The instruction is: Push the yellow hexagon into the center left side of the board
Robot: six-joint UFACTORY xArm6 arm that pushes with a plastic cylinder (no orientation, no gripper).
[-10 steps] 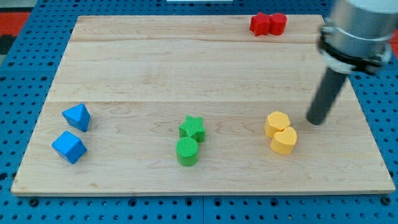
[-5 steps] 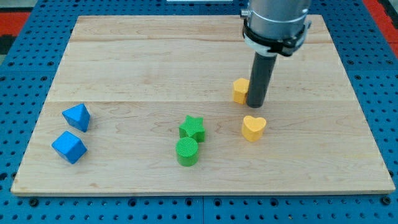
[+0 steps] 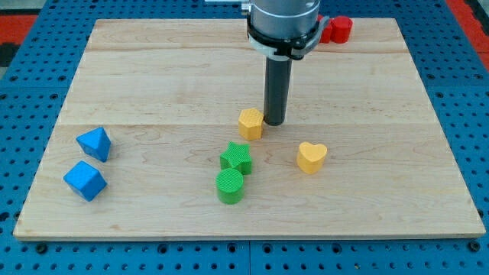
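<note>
Across the wooden worktop [image 3: 153, 76], the job is judged roughly half done: the yellow hexagon [image 3: 250, 123] sits near the middle, just above the green star [image 3: 237, 156], with the whole run to the centre-left edge left. On its right side, my tip [image 3: 273, 122] touches it or nearly so; the tool is a plain rod, with nothing to spread or pinch. Small, faceted and evenly yellow, the hexagon lies flat.
</note>
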